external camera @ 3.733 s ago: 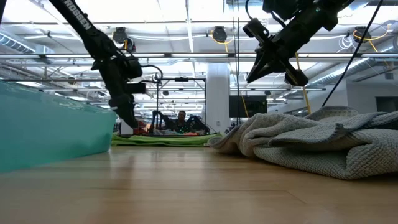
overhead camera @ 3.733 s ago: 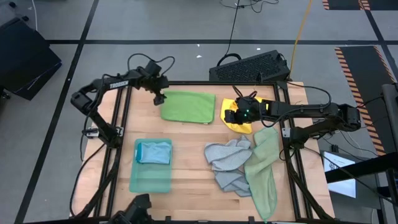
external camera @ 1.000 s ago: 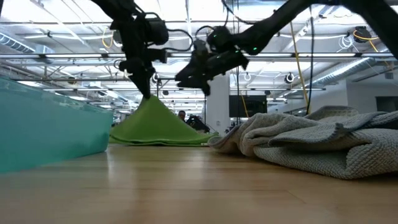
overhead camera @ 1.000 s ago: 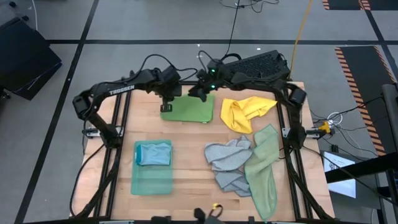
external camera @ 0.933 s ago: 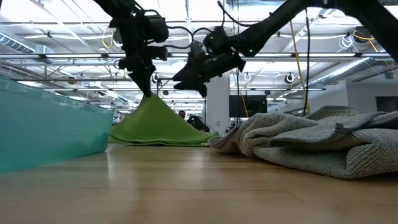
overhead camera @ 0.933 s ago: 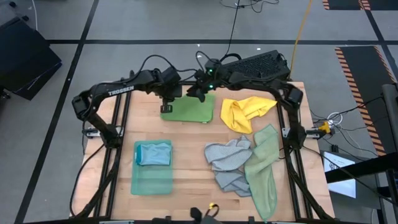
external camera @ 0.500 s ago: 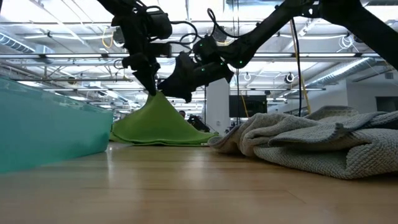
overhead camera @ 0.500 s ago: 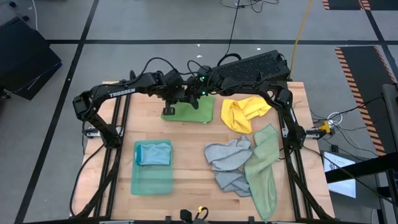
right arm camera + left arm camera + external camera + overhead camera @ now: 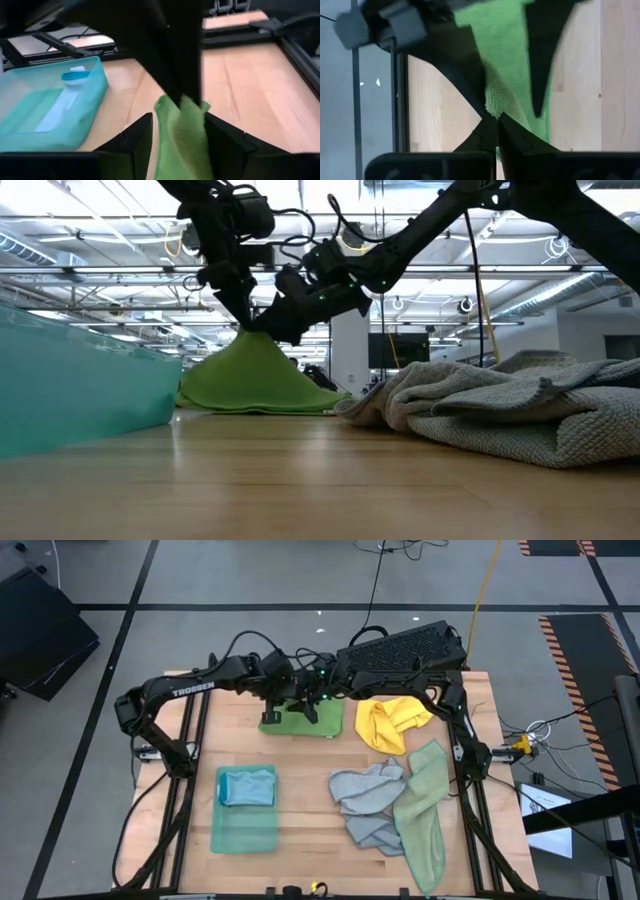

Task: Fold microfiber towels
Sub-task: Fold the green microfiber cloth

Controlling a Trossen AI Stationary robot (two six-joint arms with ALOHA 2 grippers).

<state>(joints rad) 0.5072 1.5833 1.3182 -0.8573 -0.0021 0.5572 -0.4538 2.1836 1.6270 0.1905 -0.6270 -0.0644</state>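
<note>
Low view, left gripper (image 9: 247, 328) lifting green towel (image 9: 255, 380) (peaked)

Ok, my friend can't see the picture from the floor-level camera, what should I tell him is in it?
The left gripper pinches a bright green towel and lifts it into a tent shape off the wooden table. The right gripper is open, reaching in beside the peak. A see-through teal bin is near on one side and a crumpled grey towel on the other.
</note>
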